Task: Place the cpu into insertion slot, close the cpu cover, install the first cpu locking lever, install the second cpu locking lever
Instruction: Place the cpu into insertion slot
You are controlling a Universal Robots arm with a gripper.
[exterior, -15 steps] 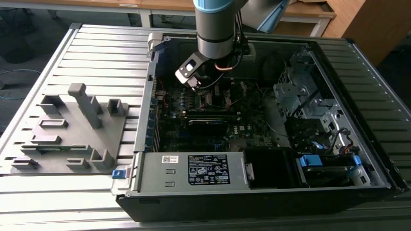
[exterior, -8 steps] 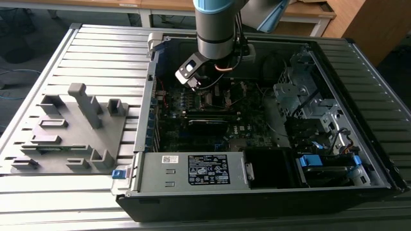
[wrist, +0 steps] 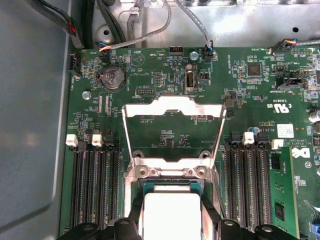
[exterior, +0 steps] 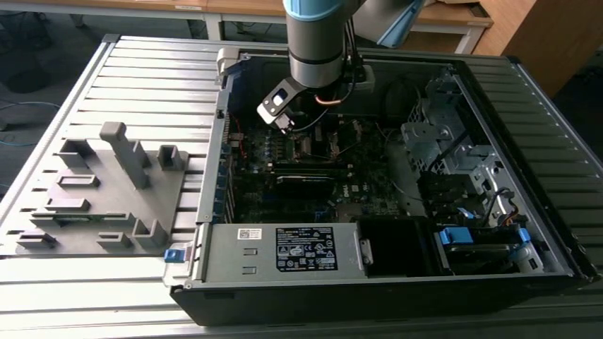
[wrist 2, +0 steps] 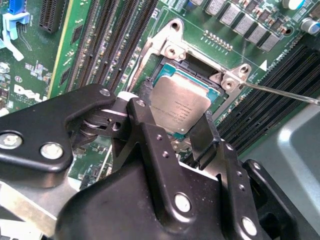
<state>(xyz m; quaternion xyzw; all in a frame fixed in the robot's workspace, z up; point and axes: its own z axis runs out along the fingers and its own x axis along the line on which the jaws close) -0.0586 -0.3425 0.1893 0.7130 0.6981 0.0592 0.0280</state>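
Observation:
The cpu (wrist 2: 181, 102), a flat square chip with a dull grey face, sits over the socket on the green motherboard (wrist: 260, 100). My gripper (wrist 2: 175, 126) is shut on it, one black finger (wrist 2: 144, 117) on each side. In the first wrist view the cpu (wrist: 172, 212) shows between the fingertips of the gripper (wrist: 172, 222). Beyond the socket the cpu cover (wrist: 172, 106), a silvery frame with a square cut-out, stands swung open. A thin locking lever (wrist 2: 282, 93) sticks out sideways, unlatched. In the exterior view the gripper (exterior: 299, 131) hangs inside the open computer case (exterior: 377, 282).
Rows of black memory slots (wrist: 95, 190) flank the socket on both sides. Cables (wrist: 150, 30) run along the case's back wall. A grey fixture plate (exterior: 104, 191) lies at the exterior view's left, and a drive cage (exterior: 443, 141) stands at its right.

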